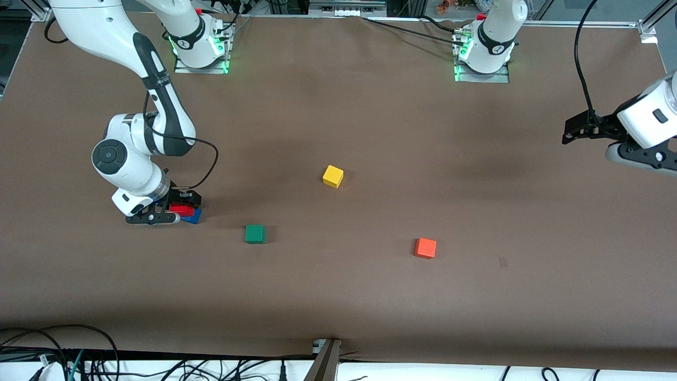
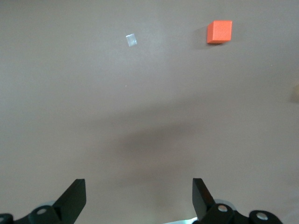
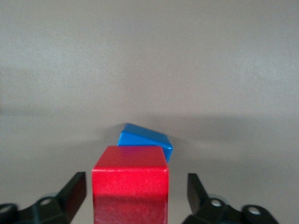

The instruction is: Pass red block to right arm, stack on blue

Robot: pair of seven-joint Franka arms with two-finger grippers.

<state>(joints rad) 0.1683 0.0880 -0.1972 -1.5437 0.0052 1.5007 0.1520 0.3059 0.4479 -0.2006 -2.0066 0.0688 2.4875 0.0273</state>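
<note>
The red block (image 1: 181,209) lies on the blue block (image 1: 194,216), offset so that part of the blue one sticks out, toward the right arm's end of the table. In the right wrist view the red block (image 3: 131,177) stands between the fingers with a gap on each side, and the blue block (image 3: 145,137) shows past it. My right gripper (image 1: 172,209) (image 3: 137,179) is low around the red block and open. My left gripper (image 1: 574,129) (image 2: 138,184) is open and empty, up over the left arm's end of the table.
A green block (image 1: 255,233) lies beside the stack toward the middle. A yellow block (image 1: 333,176) sits mid-table. An orange block (image 1: 425,247) (image 2: 219,31) lies nearer the front camera, with a small grey patch (image 1: 502,261) (image 2: 131,40) beside it.
</note>
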